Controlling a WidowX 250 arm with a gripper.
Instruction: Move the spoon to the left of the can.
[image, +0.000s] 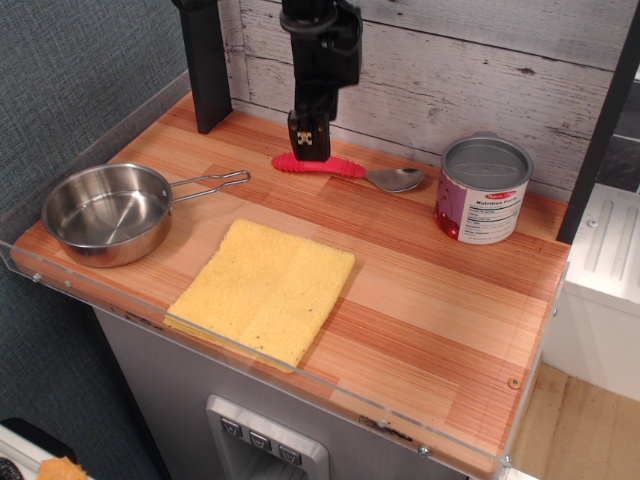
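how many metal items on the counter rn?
3: the steel pan at the left edge, the spoon with its metal bowl near the back wall, the can at back right. None look hidden.

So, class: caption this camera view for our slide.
Tool hangs above the red-handled spoon, which lies left of the can.

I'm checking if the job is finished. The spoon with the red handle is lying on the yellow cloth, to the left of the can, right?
Not quite. The spoon lies on the bare wooden table, behind the yellow cloth, not on it. It is left of the can, as observation.image shows.
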